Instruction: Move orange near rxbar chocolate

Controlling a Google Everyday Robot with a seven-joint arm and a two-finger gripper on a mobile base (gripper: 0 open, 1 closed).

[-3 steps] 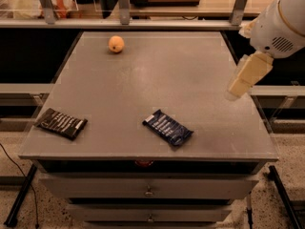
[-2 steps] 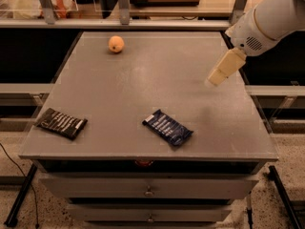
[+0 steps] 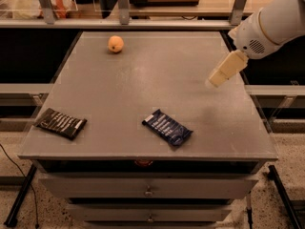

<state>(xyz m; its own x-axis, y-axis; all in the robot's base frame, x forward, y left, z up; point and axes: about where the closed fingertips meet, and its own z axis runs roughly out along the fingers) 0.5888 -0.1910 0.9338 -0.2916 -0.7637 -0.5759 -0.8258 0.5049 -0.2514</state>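
Observation:
The orange (image 3: 115, 44) sits on the grey table top (image 3: 157, 80) near its far left corner. The rxbar chocolate (image 3: 60, 123), a flat black wrapper with white lettering, lies at the table's front left edge. My gripper (image 3: 227, 70) hangs above the right side of the table on a white arm that comes in from the upper right. It is far from both the orange and the black bar, and nothing shows in it.
A dark blue glossy bar wrapper (image 3: 167, 127) lies near the front middle of the table. Drawers (image 3: 148, 191) are below the front edge. A shelf with posts (image 3: 123, 4) runs behind the table.
My gripper has moved left, from just inside the table's right edge to further in over its right side. The orange and both bars have not moved.

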